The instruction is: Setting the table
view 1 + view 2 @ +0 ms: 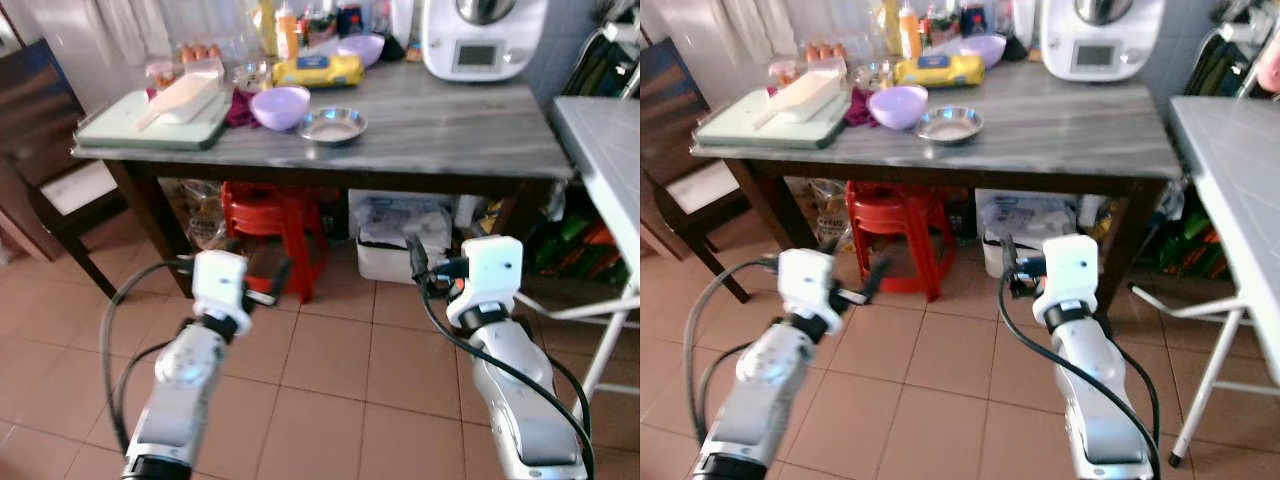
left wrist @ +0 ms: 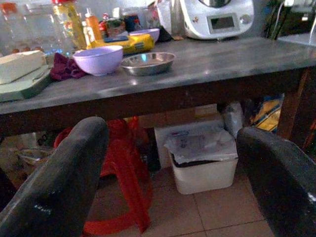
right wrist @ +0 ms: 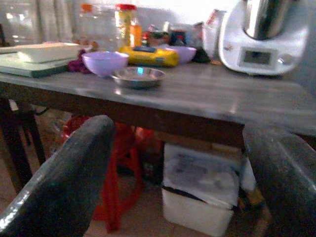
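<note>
Both jaws spread, yellow packet (image 1: 318, 70) lettering unreadable

before you stood the table (image 1: 420, 140). on it, at your left, a tray (image 1: 150, 130) carried a container (image 1: 185, 97); to its right sat a bowl (image 1: 280, 106), then a metal dish (image 1: 333, 125) just beside it. behind them lay a packet (image 1: 318, 70); an appliance (image 1: 483, 38) stood at the rear right. beneath were a stool (image 1: 275, 225) and, to its right, a bin (image 1: 400, 240).
</note>
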`<state>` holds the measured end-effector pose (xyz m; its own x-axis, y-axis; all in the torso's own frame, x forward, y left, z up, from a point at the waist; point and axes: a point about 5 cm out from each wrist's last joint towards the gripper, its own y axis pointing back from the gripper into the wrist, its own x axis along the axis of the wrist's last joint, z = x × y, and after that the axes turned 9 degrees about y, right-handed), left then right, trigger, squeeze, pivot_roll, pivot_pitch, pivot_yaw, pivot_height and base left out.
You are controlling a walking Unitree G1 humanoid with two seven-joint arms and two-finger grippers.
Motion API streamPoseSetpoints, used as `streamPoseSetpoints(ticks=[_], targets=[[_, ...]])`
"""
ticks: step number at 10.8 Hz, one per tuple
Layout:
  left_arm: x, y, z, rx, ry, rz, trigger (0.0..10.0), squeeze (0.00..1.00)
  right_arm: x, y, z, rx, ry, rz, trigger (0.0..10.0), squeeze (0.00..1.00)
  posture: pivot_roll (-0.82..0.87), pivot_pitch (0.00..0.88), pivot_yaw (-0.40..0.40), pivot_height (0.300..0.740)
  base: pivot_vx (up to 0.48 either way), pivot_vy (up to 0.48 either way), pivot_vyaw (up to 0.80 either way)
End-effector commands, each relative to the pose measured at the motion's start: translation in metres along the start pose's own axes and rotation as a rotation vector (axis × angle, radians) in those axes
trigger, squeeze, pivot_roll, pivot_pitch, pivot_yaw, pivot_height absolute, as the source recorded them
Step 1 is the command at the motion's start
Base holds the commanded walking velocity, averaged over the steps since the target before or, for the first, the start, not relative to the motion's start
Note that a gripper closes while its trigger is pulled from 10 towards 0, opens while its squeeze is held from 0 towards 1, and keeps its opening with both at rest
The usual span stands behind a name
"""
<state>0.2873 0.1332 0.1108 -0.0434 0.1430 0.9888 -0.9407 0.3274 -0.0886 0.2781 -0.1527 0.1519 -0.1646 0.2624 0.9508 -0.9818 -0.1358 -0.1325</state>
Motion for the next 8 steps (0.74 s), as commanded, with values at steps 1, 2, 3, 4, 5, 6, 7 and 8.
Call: streamPoseSetpoints(ticks=[1, 2, 3, 4, 5, 6, 7, 8], targets=[[0.0012, -0.0024, 0.0068, -0.033, 0.002, 0.000, 10.0, 0.00, -0.0012, 0.0012, 0.0035, -0.010, -0.002, -0.009, 10.0, 0.00, -0.08, 0.049, 0.093, 0.740, 0.000, -0.304, -0.47], [0.0016, -0.0028, 0.0074, -0.035, 0.002, 0.001, 10.0, 0.00, -0.0013, 0.0010, 0.0037, -0.010, -0.003, -0.009, 10.0, 0.00, -0.08, 0.048, 0.093, 0.740, 0.000, -0.304, -0.54], [0.0016, -0.0027, 0.0073, -0.037, 0.002, 0.000, 10.0, 0.00, -0.0011, 0.0008, 0.0035, -0.011, -0.004, -0.007, 10.0, 0.00, -0.08, 0.048, 0.093, 0.740, 0.000, -0.304, -0.54], [0.0015, -0.0023, 0.0072, -0.037, 0.002, 0.000, 10.0, 0.00, -0.0011, 0.0008, 0.0029, -0.009, -0.004, -0.007, 10.0, 0.00, -0.08, 0.048, 0.093, 0.740, 0.000, -0.304, -0.47], [0.0014, -0.0021, 0.0072, -0.037, 0.002, -0.001, 10.0, 0.00, -0.0012, 0.0010, 0.0026, -0.008, -0.005, -0.007, 10.0, 0.00, -0.07, 0.047, 0.092, 0.740, 0.000, -0.300, 0.00], [0.0013, -0.0015, 0.0074, -0.036, 0.002, -0.001, 10.0, 0.00, -0.0015, 0.0010, 0.0021, -0.005, -0.006, -0.007, 10.0, 0.00, -0.07, 0.050, 0.091, 0.740, 0.000, -0.304, 0.00], [0.0011, -0.0014, 0.0074, -0.037, 0.002, -0.003, 10.0, 0.00, -0.0015, 0.0007, 0.0019, -0.004, -0.006, -0.007, 10.0, 0.00, -0.07, 0.050, 0.089, 0.740, 0.000, -0.304, 0.00], [0.0011, -0.0013, 0.0071, -0.037, 0.002, -0.003, 10.0, 0.00, -0.0014, 0.0006, 0.0016, -0.004, -0.006, -0.007, 10.0, 0.00, -0.07, 0.050, 0.089, 0.740, 0.000, -0.304, 0.00]])
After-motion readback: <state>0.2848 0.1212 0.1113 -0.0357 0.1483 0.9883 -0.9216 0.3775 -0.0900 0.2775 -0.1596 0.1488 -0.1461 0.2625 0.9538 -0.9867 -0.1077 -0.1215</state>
